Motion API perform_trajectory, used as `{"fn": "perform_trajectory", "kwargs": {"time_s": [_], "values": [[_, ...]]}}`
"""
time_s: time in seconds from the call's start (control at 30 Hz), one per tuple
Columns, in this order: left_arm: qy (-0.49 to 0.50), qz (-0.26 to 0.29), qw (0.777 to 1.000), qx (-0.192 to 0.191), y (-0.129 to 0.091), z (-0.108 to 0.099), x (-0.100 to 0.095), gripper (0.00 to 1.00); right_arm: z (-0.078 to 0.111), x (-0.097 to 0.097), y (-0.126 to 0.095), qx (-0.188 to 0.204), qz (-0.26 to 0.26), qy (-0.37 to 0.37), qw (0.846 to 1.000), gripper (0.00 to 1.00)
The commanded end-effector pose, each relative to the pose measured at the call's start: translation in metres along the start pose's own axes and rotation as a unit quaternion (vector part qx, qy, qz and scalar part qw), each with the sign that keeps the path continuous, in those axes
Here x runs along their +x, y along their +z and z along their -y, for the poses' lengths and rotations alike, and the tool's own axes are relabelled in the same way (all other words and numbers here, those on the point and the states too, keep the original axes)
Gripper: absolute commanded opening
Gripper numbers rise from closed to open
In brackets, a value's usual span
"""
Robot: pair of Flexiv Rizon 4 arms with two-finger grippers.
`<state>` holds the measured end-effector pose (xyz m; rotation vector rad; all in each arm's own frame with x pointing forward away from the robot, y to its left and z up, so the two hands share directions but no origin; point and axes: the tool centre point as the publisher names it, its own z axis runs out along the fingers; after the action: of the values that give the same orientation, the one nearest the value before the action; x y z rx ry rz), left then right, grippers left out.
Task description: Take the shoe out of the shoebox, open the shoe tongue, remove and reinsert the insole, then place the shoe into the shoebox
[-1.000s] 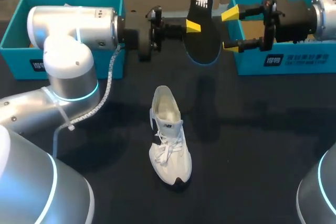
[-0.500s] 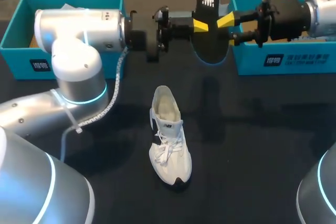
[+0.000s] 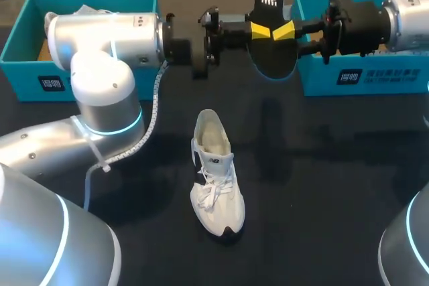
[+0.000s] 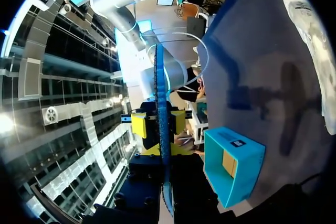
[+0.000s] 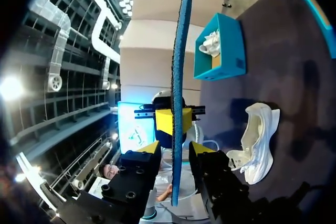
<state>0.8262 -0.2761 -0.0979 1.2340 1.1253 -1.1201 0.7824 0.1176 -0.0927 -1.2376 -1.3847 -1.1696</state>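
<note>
Now left fingers (image 3: 258, 29) clamp the insole (image 3: 271, 55) edge-on midair, right fingers (image 3: 285, 29) straddle it opposite, unclenched, sneaker (image 3: 216, 172) on the bench (image 3: 335, 185) nearer me

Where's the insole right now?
Head view: the insole is held in the air at the table's far middle by the left pincer, between the left shoebox and right shoebox, the right pincer straddling it, beyond the white shoe.

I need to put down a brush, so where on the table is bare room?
Bare table lies right of the shoe, before the right shoebox. Crowded between it and the left shoebox, where left gripper and right gripper meet at the insole.
</note>
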Motion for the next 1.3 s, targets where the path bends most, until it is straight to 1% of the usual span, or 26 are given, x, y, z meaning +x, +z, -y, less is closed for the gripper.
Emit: {"fn": "perform_trajectory", "kwargs": {"time_s": [0.03, 0.1, 0.23, 0.3, 0.37, 0.57, 0.6, 0.63, 0.67, 0.73, 0.8, 1.0, 1.3], "values": [[-0.001, 0.001, 1.0, -0.002, 0.005, 0.0, 0.001, 0.0, -0.001, -0.003, 0.002, 0.0, -0.003, 0.0, 1.0, 0.3], [-0.002, 0.001, 1.0, -0.002, 0.005, 0.001, 0.001, 0.0, -0.001, -0.003, 0.001, -0.001, -0.002, 0.001, 1.0, 0.26], [-0.004, 0.003, 1.0, -0.004, 0.004, 0.001, 0.0, 0.0, -0.001, -0.003, 0.0, -0.002, -0.001, 0.002, 1.0, 0.14], [-0.004, 0.004, 1.0, -0.003, 0.004, 0.001, -0.001, 0.0, -0.001, -0.003, 0.0, -0.001, 0.0, 0.002, 1.0, 0.11], [-0.005, 0.005, 1.0, -0.002, 0.003, 0.003, -0.002, 0.0, -0.001, -0.003, -0.001, -0.001, 0.001, 0.003, 1.0, 0.0], [-0.006, 0.004, 1.0, 0.011, 0.0, 0.005, -0.002, 0.0, -0.001, -0.003, -0.001, 0.001, 0.001, 0.002, 1.0, 0.0], [-0.006, 0.001, 1.0, 0.012, 0.0, 0.005, -0.002, 0.36, -0.001, -0.003, -0.001, 0.001, 0.001, 0.002, 1.0, 0.0], [-0.006, -0.001, 1.0, 0.012, -0.001, 0.004, -0.001, 0.61, -0.001, -0.003, -0.001, 0.001, 0.002, 0.002, 1.0, 0.0], [-0.005, -0.001, 1.0, 0.012, -0.003, 0.003, -0.002, 1.0, -0.001, -0.003, -0.001, 0.001, 0.002, 0.002, 1.0, 0.0], [-0.006, -0.009, 1.0, 0.005, -0.008, 0.001, -0.002, 1.0, -0.002, -0.004, -0.002, -0.001, 0.002, 0.001, 1.0, 0.0], [-0.007, -0.008, 1.0, 0.007, -0.013, -0.001, -0.002, 1.0, -0.002, -0.004, -0.004, -0.003, 0.003, 0.001, 1.0, 0.0], [-0.012, -0.032, 0.999, 0.005, -0.032, -0.003, 0.002, 1.0, -0.003, -0.009, -0.006, -0.008, 0.007, 0.002, 1.0, 0.0], [-0.033, -0.063, 0.997, -0.017, -0.069, -0.007, 0.015, 1.0, -0.006, -0.014, -0.01, -0.02, 0.005, -0.001, 1.0, 0.0]]}}
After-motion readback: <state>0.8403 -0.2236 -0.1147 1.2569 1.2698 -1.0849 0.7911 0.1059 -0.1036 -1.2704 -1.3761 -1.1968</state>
